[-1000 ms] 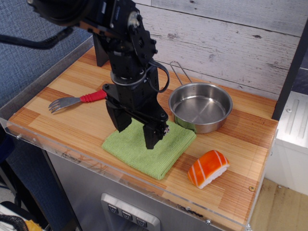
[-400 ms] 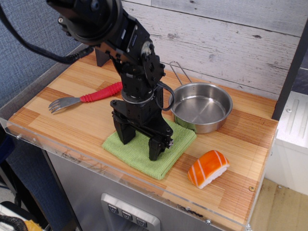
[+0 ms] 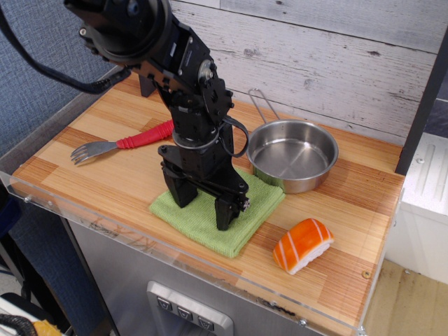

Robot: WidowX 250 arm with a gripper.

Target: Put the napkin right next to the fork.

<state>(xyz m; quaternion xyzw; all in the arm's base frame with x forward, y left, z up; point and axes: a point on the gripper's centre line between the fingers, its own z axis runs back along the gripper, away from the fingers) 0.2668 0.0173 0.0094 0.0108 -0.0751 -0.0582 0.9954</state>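
Black robot fingers (image 3: 204, 208) stand spread apart, tips pressing the green napkin (image 3: 218, 214) lying beneath them on the tabletop (image 3: 105, 182), apparently about to pinch it, then drag it left toward the red-handled fork (image 3: 120, 144).

No text, labels, brands, numbers or signs to read anywhere here, not on the table (image 3: 364, 210), not on the wall (image 3: 336, 63) across the upper frame.
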